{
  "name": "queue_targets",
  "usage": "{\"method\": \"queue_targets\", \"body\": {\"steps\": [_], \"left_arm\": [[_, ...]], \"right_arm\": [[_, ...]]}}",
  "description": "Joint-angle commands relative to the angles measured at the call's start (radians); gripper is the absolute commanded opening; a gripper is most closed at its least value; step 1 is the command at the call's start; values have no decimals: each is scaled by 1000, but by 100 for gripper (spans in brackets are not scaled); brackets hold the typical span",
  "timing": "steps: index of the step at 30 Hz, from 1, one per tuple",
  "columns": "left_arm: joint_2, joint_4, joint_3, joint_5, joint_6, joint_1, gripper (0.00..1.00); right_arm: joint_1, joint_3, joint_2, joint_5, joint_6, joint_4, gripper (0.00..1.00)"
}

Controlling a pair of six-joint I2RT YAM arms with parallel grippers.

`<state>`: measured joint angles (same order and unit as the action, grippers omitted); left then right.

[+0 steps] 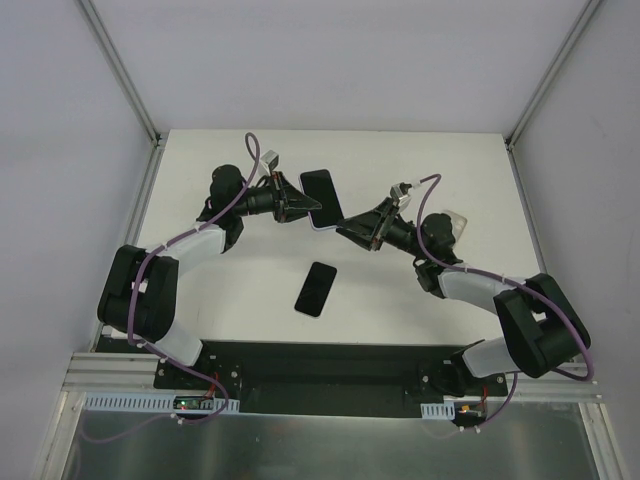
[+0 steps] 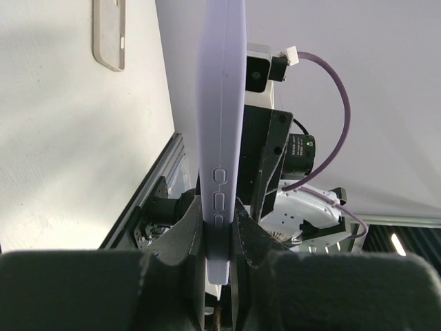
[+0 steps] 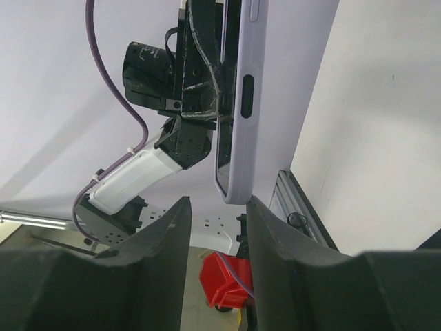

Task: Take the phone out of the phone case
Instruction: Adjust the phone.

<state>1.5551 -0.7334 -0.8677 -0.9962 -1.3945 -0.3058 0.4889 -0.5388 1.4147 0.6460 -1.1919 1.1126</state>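
A lilac phone case (image 1: 324, 222) is held flat above the table's middle, with the dark phone (image 1: 320, 192) set in it. My left gripper (image 1: 303, 208) is shut on one end of the case (image 2: 222, 103), its pads (image 2: 244, 231) pressing both faces just below the side buttons. My right gripper (image 1: 346, 233) is at the case's front right corner. In the right wrist view its fingers (image 3: 265, 224) stand apart, and the case's rounded corner (image 3: 241, 103) hangs just above the gap, close to the right finger. The phone's screen edge (image 3: 222, 165) shows inside the case.
A second black phone (image 1: 316, 288) lies flat on the table in front of both grippers. A pale empty case (image 1: 455, 222) lies at the right behind my right arm, and the same pale case (image 2: 110, 34) shows in the left wrist view. Metal frame rails border the white table (image 1: 240, 300).
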Motion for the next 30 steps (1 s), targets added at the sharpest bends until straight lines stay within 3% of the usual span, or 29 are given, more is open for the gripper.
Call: {"method": "queue_targets", "body": {"steps": [1, 3, 6, 10, 13, 16, 21, 25, 27, 29, 30], "left_arm": [[-53, -77, -39, 5, 3, 7, 0], [-55, -81, -44, 5, 2, 7, 0], [-56, -95, -42, 2, -8, 8, 0], [-62, -107, -39, -1, -15, 10, 0], [-63, -113, -34, -2, -20, 10, 0], [-64, -124, -31, 1, -29, 10, 0], [-70, -153, -16, 2, -49, 10, 0], [-75, -172, -11, 1, -64, 10, 0], [-79, -182, -16, 4, -66, 10, 0], [-79, -181, -27, 2, -69, 11, 12], [-78, -182, -30, 5, -75, 13, 35]], "right_arm": [[5, -49, -23, 14, 32, 30, 36], [5, -55, -20, 6, 29, 32, 25], [5, -56, -20, -11, 28, 38, 22], [4, -53, -22, -34, 26, 44, 43], [4, -75, 1, -36, 25, 49, 52], [7, -111, 42, -32, 21, 52, 52], [23, -161, 125, -31, -43, 142, 32], [36, -173, 199, -36, -103, 248, 2], [42, -171, 202, -32, -107, 259, 1], [46, -170, 198, -25, -104, 262, 2], [50, -170, 196, -19, -104, 263, 1]]}}
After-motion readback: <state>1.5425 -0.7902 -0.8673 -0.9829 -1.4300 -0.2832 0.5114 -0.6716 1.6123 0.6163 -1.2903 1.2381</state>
